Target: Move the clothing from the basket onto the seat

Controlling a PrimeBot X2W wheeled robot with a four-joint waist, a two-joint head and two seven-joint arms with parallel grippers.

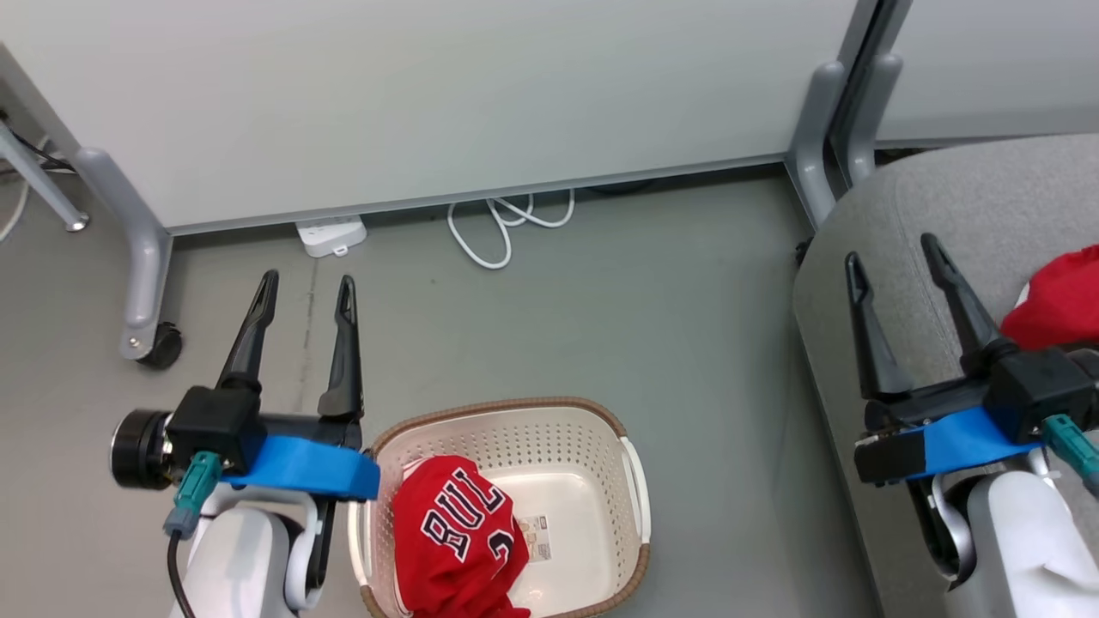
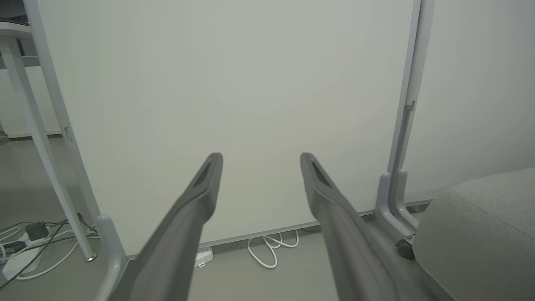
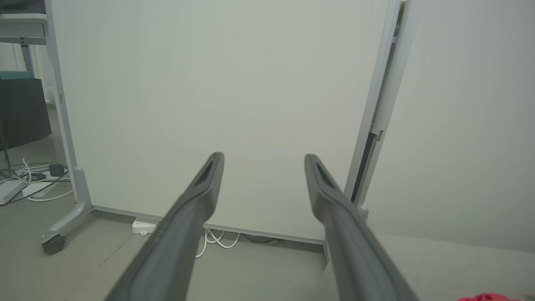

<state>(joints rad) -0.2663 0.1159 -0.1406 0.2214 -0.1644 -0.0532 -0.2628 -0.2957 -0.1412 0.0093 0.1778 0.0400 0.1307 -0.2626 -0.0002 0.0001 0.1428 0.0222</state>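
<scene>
Left gripper is holding its jaws spread wide with nothing between them, hovering over the grey floor just beside the basket. Right gripper is also standing wide and empty, hanging over the grey seat.

From the head camera I'm watching the jersey lying bunched in the basket's left half, lettering up, with a paper label showing on the bare bottom beside it. A second red garment is sitting on the seat, just right of the right gripper.

The right wrist camera is catching a red sliver at its bottom edge, possibly that garment, but there's too little to say.

Both wrist cameras are looking along the fingers at the white partition panel. A power strip and a looped white cable are lying at its foot, and a caster is resting further left.
</scene>
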